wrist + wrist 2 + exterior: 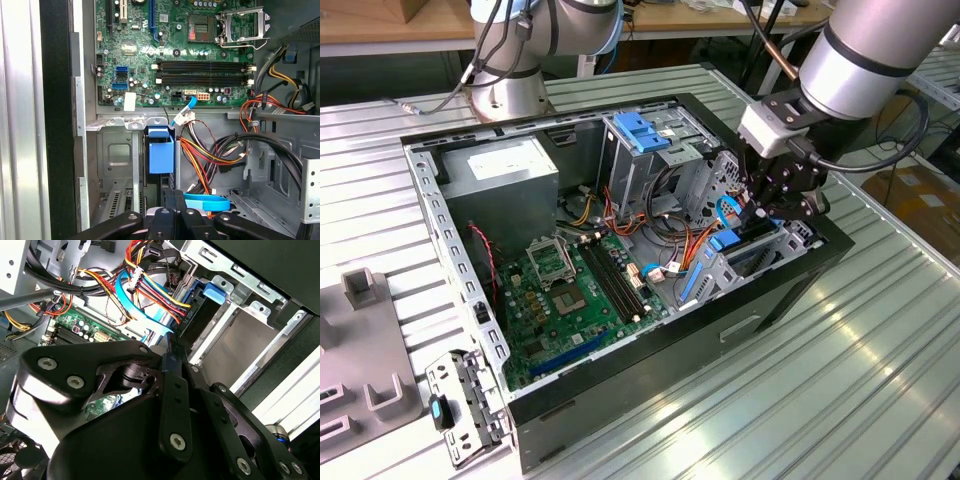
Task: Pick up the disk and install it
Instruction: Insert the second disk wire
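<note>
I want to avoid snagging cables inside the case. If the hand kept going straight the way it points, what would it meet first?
Probably the blue drive carrier standing in the metal drive cage, straight ahead of the hand. The orange and black cables lie just beside that line; depth is unclear.

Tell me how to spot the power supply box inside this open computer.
Find the open black computer case on the ribbed metal table. In its far corner, toward the exterior view's left, sits the power supply box. It is a closed plain grey box with a white label, unlike the open drive cage beside it.
</note>
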`<move>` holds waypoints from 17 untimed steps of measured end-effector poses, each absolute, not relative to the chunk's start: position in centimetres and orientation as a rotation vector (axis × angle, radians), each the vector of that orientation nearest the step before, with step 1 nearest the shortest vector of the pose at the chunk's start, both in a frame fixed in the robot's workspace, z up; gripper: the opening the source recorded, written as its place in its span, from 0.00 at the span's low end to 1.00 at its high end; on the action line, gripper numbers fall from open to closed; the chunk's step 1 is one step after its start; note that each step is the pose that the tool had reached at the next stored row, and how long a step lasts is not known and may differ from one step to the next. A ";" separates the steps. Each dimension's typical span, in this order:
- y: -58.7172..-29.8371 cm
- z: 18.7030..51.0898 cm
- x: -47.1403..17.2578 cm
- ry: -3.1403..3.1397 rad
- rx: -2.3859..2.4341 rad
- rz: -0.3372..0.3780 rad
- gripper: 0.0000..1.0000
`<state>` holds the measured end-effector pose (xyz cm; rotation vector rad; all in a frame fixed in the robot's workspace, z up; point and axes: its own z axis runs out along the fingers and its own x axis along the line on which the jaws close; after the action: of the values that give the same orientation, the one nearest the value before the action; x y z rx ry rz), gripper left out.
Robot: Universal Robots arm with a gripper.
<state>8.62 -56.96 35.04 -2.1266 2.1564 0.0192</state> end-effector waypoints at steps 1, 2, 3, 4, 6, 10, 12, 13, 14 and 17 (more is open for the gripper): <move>-57.0 35.0 8.6 2.156 -2.127 0.019 0.11; -57.0 35.0 8.6 2.156 -2.127 0.019 0.11; -57.0 35.0 8.6 2.156 -2.127 0.019 0.11; -57.0 35.1 8.6 2.156 -2.127 0.019 0.11; -57.0 35.1 8.6 2.156 -2.127 0.019 0.11; -57.0 35.1 8.6 2.156 -2.127 0.019 0.11; -57.0 35.4 8.6 2.156 -2.126 0.020 0.11; -57.0 35.4 8.6 2.156 -2.126 0.020 0.11; -57.0 35.4 8.6 2.156 -2.126 0.020 0.11; -57.0 35.4 8.6 2.156 -2.126 0.020 0.11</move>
<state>8.63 -56.96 35.38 -2.1261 2.1559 0.0202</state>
